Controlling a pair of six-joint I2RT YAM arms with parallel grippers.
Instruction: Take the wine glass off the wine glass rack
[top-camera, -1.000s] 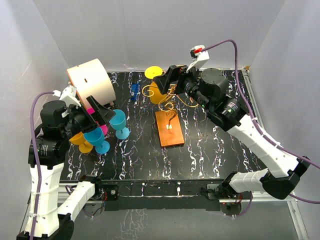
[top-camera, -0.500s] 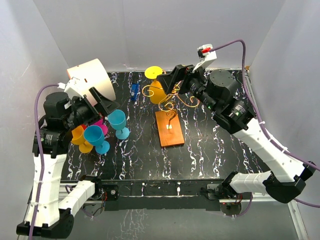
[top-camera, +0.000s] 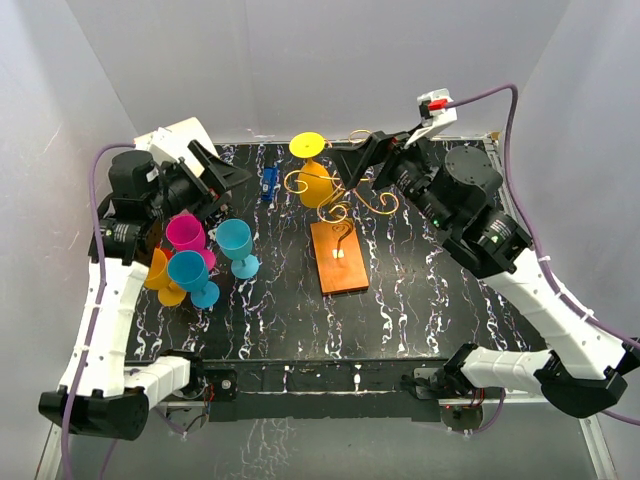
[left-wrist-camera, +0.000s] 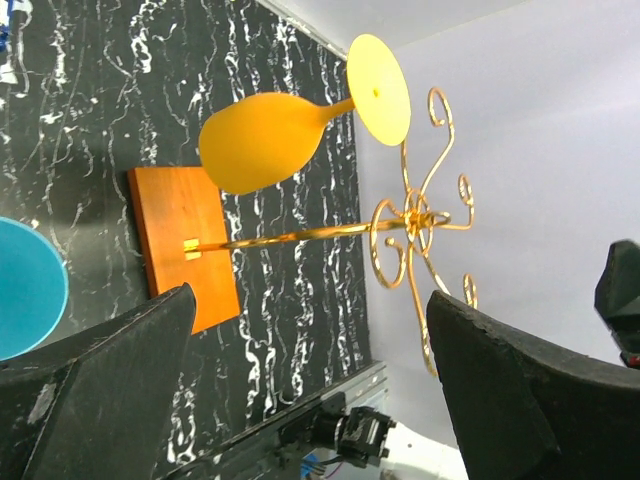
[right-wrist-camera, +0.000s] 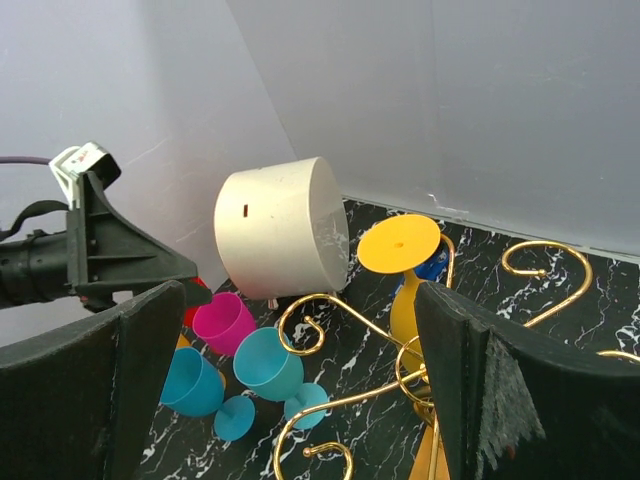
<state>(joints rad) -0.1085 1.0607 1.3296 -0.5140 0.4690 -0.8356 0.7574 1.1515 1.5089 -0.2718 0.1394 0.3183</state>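
Starting at the bottom of the overhead shot and working up: on the black marbled table (top-camera: 420, 300), over at the left, there's a bunch of plastic goblets close together. There's an orange one (top-camera: 158, 272), a blue one (top-camera: 190, 272), a teal one (top-camera: 236, 240) and a pink one (top-camera: 185, 231).

Dead centre of the frame is the wine glass rack (top-camera: 338, 258). Its orange-brown wooden base sits flat on the table, and the gold stem and curly arms come up from it. The wine glass (top-camera: 316, 185) is yellow and hangs on the rack bowl-down, at the upper-left side of the scrolls. Its round foot is on top, caught in one of the gold arms.

The left gripper (top-camera: 222, 172) is in the upper left, pointing right toward the rack. Its jaws are spread about as wide as they go and there's nothing between them. It's well apart from the rack, with a small blue object (top-camera: 268, 183) on the table in between.

The right gripper (top-camera: 348, 160) is upper centre, just beside the glass's foot on its right. It's also gaping wide and empty. In its own wrist view the two fingers (right-wrist-camera: 100, 390) frame the gold scrolls and the glass with open space around them — as far as I can tell it isn't touching either.

Furthest back, at the left, a white cylinder (right-wrist-camera: 283, 230) lies on its side behind the goblets.
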